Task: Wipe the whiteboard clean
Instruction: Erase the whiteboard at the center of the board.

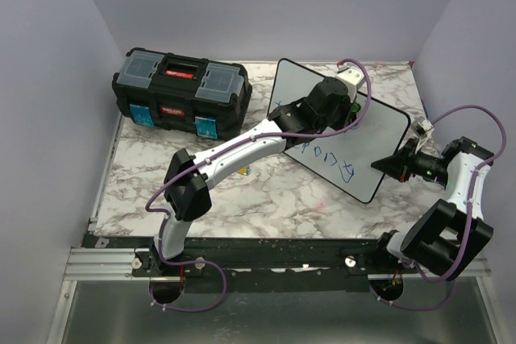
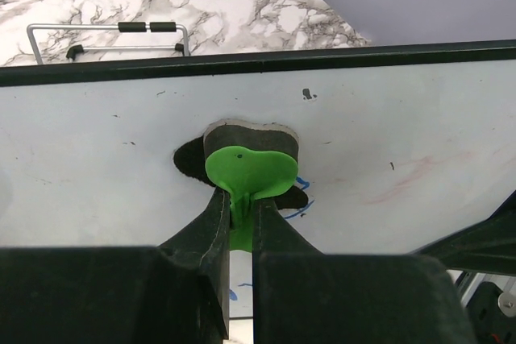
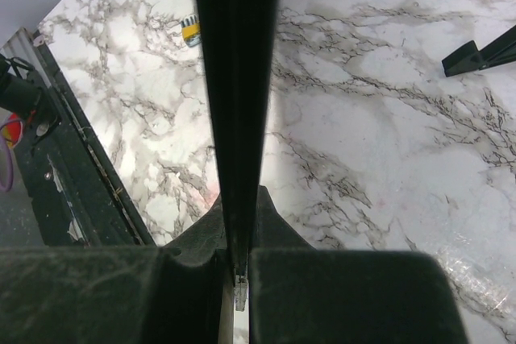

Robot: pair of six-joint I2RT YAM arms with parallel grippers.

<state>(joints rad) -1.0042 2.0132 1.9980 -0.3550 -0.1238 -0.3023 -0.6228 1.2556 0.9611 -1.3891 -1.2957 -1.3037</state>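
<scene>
The whiteboard [image 1: 379,130] stands tilted on the marble table, with blue lettering [image 1: 326,157] on its lower part. My left gripper [image 1: 339,110] is shut on the green handle of a dark felt eraser [image 2: 250,168], which presses flat on the whiteboard [image 2: 403,126] just above some blue strokes [image 2: 302,207]. In the left wrist view the gripper [image 2: 240,207] pinches the handle tightly. My right gripper [image 1: 395,163] is shut on the board's right edge. The right wrist view has the thin black rim [image 3: 235,78] running between the fingertips of that gripper [image 3: 239,223].
A black toolbox [image 1: 181,90] with blue latches sits at the back left of the table. A wire handle [image 2: 109,31] lies on the marble beyond the board. Two black feet [image 3: 476,54] and a small yellow item [image 3: 190,30] show beside the rim. Purple walls enclose the table.
</scene>
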